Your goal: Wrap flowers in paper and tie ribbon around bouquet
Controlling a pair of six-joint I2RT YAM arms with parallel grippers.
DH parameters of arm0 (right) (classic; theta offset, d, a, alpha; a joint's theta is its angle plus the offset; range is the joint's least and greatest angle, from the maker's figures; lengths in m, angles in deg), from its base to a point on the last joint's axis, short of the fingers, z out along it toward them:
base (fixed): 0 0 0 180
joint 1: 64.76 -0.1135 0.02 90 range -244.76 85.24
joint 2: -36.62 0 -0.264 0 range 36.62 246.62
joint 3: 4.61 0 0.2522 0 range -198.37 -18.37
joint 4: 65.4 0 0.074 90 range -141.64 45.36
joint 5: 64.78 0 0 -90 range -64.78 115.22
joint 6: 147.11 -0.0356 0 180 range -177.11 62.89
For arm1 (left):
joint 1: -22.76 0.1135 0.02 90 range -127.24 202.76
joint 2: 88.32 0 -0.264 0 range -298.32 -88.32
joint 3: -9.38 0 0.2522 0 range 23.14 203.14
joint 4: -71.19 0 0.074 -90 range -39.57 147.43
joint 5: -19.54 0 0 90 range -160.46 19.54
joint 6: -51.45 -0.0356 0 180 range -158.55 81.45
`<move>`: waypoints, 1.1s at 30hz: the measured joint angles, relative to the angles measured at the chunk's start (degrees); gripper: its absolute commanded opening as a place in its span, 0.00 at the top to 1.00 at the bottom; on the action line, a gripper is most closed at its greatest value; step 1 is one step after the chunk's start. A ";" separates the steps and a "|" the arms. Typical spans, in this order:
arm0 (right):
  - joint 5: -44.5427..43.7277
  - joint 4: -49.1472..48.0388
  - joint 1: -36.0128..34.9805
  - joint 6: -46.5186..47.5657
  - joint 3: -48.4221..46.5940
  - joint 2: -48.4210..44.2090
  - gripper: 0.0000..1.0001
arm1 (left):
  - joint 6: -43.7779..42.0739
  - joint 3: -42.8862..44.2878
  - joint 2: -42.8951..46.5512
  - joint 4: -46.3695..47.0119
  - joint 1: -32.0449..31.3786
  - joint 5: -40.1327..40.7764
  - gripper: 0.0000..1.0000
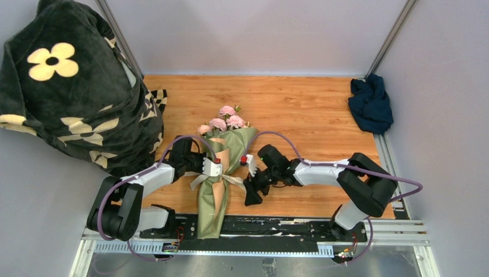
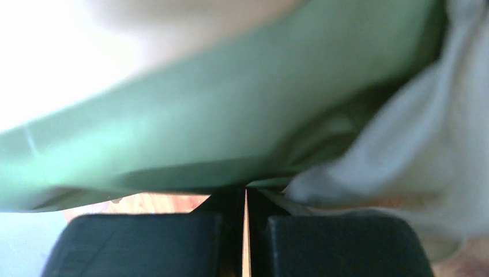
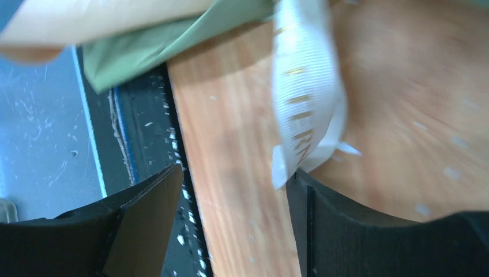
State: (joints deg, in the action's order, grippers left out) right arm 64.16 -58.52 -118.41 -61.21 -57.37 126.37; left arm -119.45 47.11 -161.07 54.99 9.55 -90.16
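Counting wrapping as done: flowers rolled inside olive paper, lying as a bouquet mid-table, blooms far, cone tip over the near edge. Seeing ribbon around the middle, apparently knotted, tails out both sides; can't judge tightness. Left gripper: pinched shut against the bouquet at ribbon level, can't tell if gripping ribbon. Right gripper: jaws wide, holding nothing, ribbon tail loose beside one finger. Probably left: snug the knot, back off.

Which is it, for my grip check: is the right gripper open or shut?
Open: the right gripper's black fingers stand wide apart, wooden table between them; the cream fabric ribbon lies unclamped beside one.
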 measured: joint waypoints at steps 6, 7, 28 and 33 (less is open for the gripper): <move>3.23 -2.93 13.77 -2.80 2.03 -1.73 0.27 | 4.52 0.07 -0.85 2.60 -5.84 1.64 1.00; 3.08 -4.02 15.39 -3.74 1.44 -0.74 0.27 | 4.72 0.20 -1.11 2.84 -6.60 1.75 1.00; -8.39 16.35 48.70 -3.39 -2.84 -22.77 0.19 | 20.98 24.28 5.09 -27.50 -11.78 9.25 0.00; -21.70 17.64 49.18 -4.76 -3.43 -27.02 0.17 | 38.88 31.36 10.71 -35.93 3.91 12.81 0.00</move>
State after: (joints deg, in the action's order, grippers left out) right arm 42.45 -40.88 -69.23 -65.97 -60.80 99.36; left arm -80.57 78.48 -150.37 19.06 13.46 -77.36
